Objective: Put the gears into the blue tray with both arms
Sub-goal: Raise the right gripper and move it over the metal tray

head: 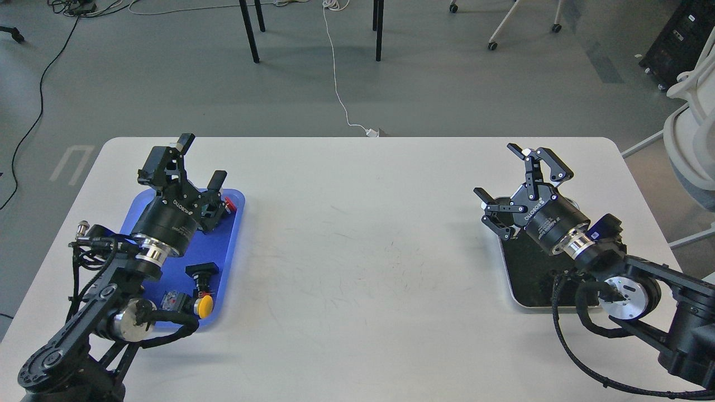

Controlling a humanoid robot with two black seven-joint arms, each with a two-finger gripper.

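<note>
The blue tray (233, 234) lies at the table's left, partly under my left arm. In it I see a yellow-capped gear (205, 306), a black-capped gear (202, 272), a pale-bodied one (172, 300) and a red part (229, 204) near the far corner. My left gripper (200, 162) hovers over the tray's far end, fingers spread open and empty. My right gripper (516, 180) stands open above the far-left corner of the black-floored tray (525, 279), nothing between its fingers. The arm hides much of that tray's floor.
The white table (357, 251) spreads between the two trays. Its far edge lies beyond both grippers. On the floor beyond it are black table legs (249, 33), a white cable (335, 72) and a white chair (690, 145) at the right.
</note>
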